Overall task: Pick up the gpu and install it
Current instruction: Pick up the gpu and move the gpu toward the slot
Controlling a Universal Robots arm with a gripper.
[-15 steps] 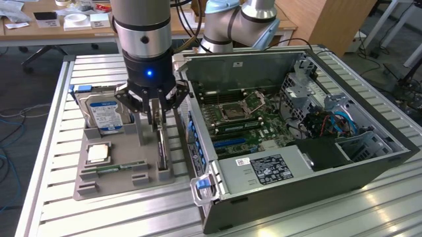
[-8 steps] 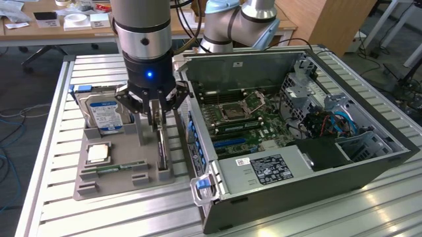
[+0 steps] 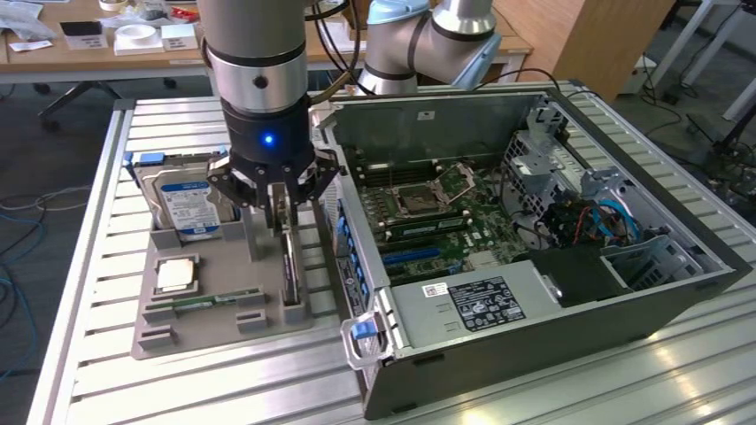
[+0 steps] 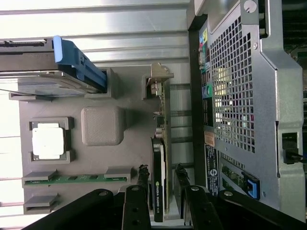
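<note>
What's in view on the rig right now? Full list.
gpu: 1, dark with a silvery bracket, standing on edge in the tray slot nearest the case
hard drive: 1, silver with a blue label, upright at the tray's far end
square chip: 1, silvery, flat in a tray pocket
memory stick: 1, green, lying near the tray's front
tray: 1, grey, on the table
computer case: 1, dark, side open, on the exterior view's right
table: 1, silvery, slatted
arm: 1, grey and black, above the tray
gripper: 1, black, open, fingers either side of the gpu
</note>
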